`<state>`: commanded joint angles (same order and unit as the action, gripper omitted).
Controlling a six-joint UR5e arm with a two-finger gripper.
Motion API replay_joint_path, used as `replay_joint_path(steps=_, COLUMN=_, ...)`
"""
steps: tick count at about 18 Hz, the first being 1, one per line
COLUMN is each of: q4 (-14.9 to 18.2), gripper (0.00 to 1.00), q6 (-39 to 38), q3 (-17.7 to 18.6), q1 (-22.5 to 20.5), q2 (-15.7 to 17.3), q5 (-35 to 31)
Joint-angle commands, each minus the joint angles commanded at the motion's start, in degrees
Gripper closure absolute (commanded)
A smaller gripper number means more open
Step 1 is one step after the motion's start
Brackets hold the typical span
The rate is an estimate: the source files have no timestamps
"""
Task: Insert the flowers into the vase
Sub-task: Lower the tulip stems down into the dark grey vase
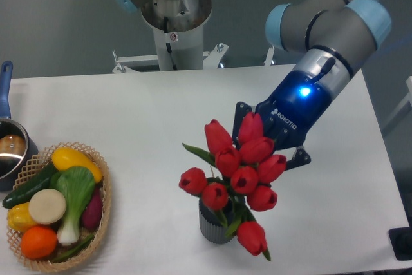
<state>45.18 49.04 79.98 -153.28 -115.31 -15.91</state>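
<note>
the flowers (235, 175) hang directly over the vase (217, 227), their red heads covering most of its mouth so that only the lower ribbed wall shows below them. one bud droops in front of the vase, just to its right side. the vase stands upright on the worktop (148, 127), well to the right of the basket (103, 207) of vegetables.

the step in hand looks like lining the stems up with the opening and lowering them in. to do it well, the stem ends should be centred over the mouth before any descent, since the bunch is wider than the vase and a stray leaf or bud could catch the rim and tip it. the bunch also looks tilted, heads leaning toward the vase's near left, so bringing the stems closer to upright should help them slide in. whether any stem is already inside cannot be told; the blooms hide the mouth.

the pincer (270, 149) sits up and to the right of the vase, behind the top of the bunch. its fingers are mostly hidden by the buds, so the width of the gap is not clear, but it carries the flowers clear of the worktop, so it is clamped on them.
</note>
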Motion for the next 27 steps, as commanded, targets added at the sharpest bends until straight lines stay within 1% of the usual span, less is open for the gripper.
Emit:
replay_joint_path(steps=7, q4=0.0, gripper=0.97, q6=0.6, q3=0.2, q1=0.3, q2=-1.1, q5=-0.7)
replay_joint_path(steps=12, q4=0.0, gripper=0.96, q6=4.1, q3=4.4, q1=0.2, q2=-1.1, q5=-0.7)
replay_joint_path(steps=15, q4=-0.1, gripper=0.93, q6=5.4, q3=6.4, q1=0.0, q2=-1.2, q5=-0.8)
replay_joint_path(steps=18, q4=-0.1, gripper=0.92, q6=10.5, q3=10.4, q1=-0.3, q2=-0.6, q5=-0.8)
replay_joint_path(steps=20, q4=-0.1, gripper=0.90, q6=13.1, q3=12.5, q1=-0.3, q2=-0.6, q5=-0.8)
replay_joint_path(steps=22, q4=0.0, gripper=0.89, q6=13.7, q3=13.0, q1=-0.3, q2=-0.8, q5=-1.0)
replay_joint_path(steps=25, q4=-0.1, gripper=0.82, q6=14.1, q3=14.5, q1=-0.3, q2=-1.1, q5=-1.1)
replay_joint_path(steps=26, q4=-0.1, gripper=0.76, q6=14.9, q3=15.1, q1=-0.4, q2=-1.1, q5=-1.1)
replay_joint_path(steps=27, q4=-0.1, gripper=0.73, q6=16.1, q3=15.5, q1=-0.6, q2=-1.1, q5=-1.1)
